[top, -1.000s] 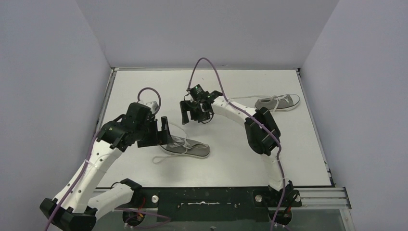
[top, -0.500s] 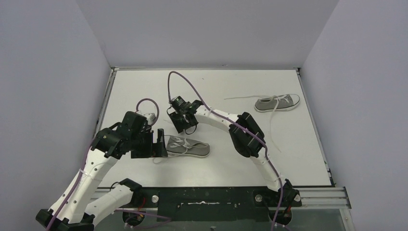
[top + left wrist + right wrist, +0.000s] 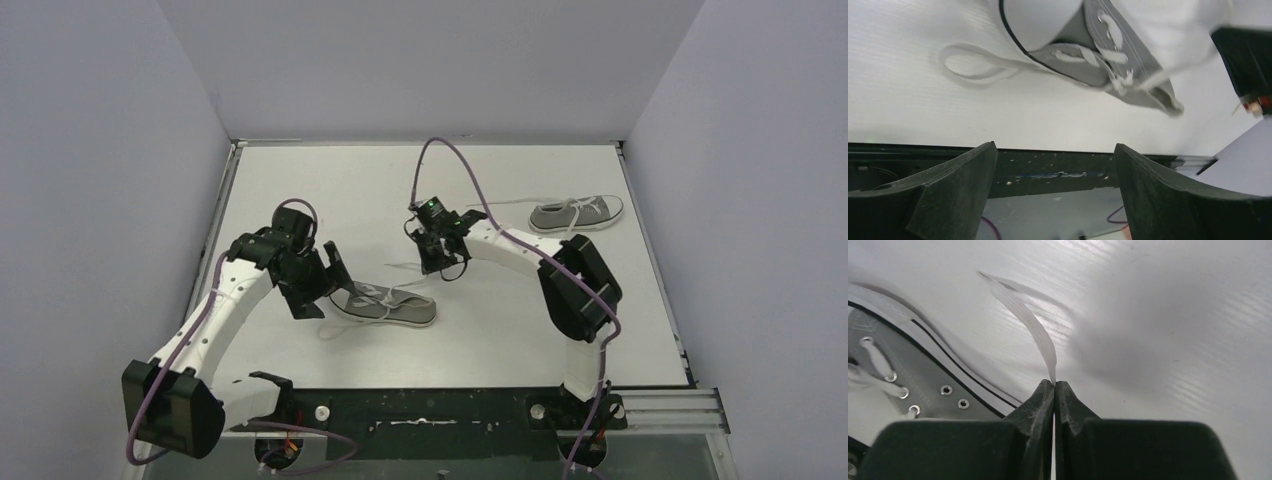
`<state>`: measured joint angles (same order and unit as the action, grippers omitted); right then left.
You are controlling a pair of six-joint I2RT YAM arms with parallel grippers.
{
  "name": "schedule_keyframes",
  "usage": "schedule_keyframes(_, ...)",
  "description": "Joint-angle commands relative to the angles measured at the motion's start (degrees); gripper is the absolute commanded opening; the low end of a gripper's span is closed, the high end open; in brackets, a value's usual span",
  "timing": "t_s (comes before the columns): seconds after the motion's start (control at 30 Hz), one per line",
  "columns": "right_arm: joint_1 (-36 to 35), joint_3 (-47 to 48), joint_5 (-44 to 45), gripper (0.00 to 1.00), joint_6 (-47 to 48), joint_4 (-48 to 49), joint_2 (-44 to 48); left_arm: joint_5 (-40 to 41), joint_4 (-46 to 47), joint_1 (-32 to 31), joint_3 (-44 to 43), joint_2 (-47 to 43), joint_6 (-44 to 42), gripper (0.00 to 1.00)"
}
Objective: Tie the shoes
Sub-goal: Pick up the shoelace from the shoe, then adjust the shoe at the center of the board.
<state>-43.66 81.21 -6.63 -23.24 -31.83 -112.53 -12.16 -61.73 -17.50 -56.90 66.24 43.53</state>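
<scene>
The near shoe [image 3: 385, 305] is a grey low-top sneaker with white laces, lying on the table in front of the left arm. My right gripper [image 3: 1054, 385] is shut on one of its white laces [image 3: 1030, 325], just behind and to the right of the shoe [image 3: 908, 370]. In the top view the right gripper [image 3: 437, 257] hovers low over the table. My left gripper [image 3: 328, 283] stands open at the shoe's left end with nothing between its fingers [image 3: 963, 175]. A loose lace loop [image 3: 973, 67] lies beside the shoe [image 3: 1098, 65]. The second shoe [image 3: 577, 213] rests at the far right.
The second shoe's laces [image 3: 565, 255] trail over the table toward the right arm. The table's front edge and the black base rail [image 3: 440, 410] lie behind the left gripper. Grey walls close in three sides.
My right gripper has shut on the near shoe's lace and drawn back to the right. The left arm has swung its elbow inward; its gripper stays open by the shoe.
</scene>
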Motion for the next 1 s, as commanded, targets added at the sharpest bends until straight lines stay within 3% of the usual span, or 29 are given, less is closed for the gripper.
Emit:
schedule_keyframes(0.0, 1.57, -6.01, -8.67, 0.0, -2.85, 13.13, 8.42, 1.5, 4.39, 2.3, -0.49, 7.22, 16.4, 0.87)
schedule_keyframes(0.27, 1.86, -12.86, -10.32, 0.0, -2.53, 14.01, 16.63, 4.71, 3.34, 1.41, -3.15, 17.27, 27.16, 0.92)
schedule_keyframes(0.43, 2.29, -15.85, -11.53, 0.0, -2.27, 14.66, 20.28, 3.75, 11.52, 1.38, -1.36, 22.59, 29.81, 0.93)
schedule_keyframes(0.67, 5.4, -19.04, -10.56, 0.0, -2.22, 9.31, 26.15, -3.37, 24.34, -2.03, -7.54, 32.9, 22.45, 0.89)
schedule_keyframes(0.97, 12.97, -25.84, -10.82, 0.0, -1.95, 0.68, 37.29, -10.99, 27.12, -9.92, -21.76, 44.63, 9.44, 0.83)
